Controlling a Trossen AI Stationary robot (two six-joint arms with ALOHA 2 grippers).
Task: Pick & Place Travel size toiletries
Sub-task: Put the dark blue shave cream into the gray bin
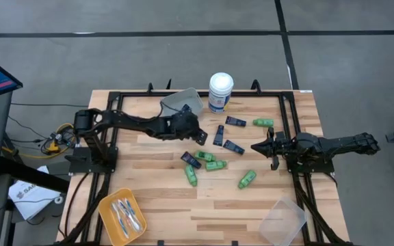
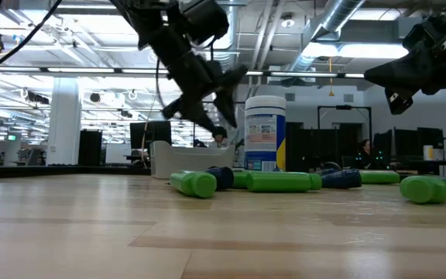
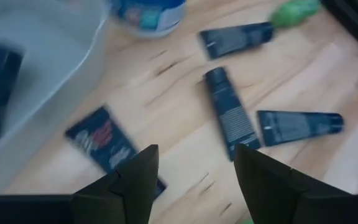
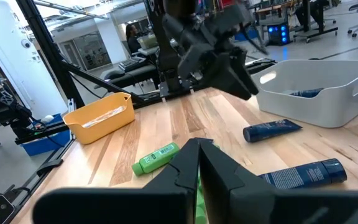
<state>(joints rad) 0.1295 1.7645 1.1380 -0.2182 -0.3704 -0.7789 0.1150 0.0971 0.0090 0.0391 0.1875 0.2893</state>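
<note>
Travel size toiletries: we count five bright green plastic bottles (image 1: 247, 179) and five dark navy flat tubes (image 1: 234, 147) mid-table, edges free; left gripper (image 1: 198, 136) open and empty, right gripper (image 1: 260, 146) closed.

Wooden table (image 1: 156, 198) — green bottles (image 1: 246, 179), navy tubes (image 1: 234, 147), white canister (image 1: 220, 91), yellow bin (image 1: 108, 205), clear tub (image 1: 282, 220)

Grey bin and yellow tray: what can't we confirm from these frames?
- Grey bin, high view: the left arm covers part of it, so its contents cannot be counted.
- Yellow tray, high view: items too small to count.
- Left wrist view: blurred; tube labels unreadable.
</note>
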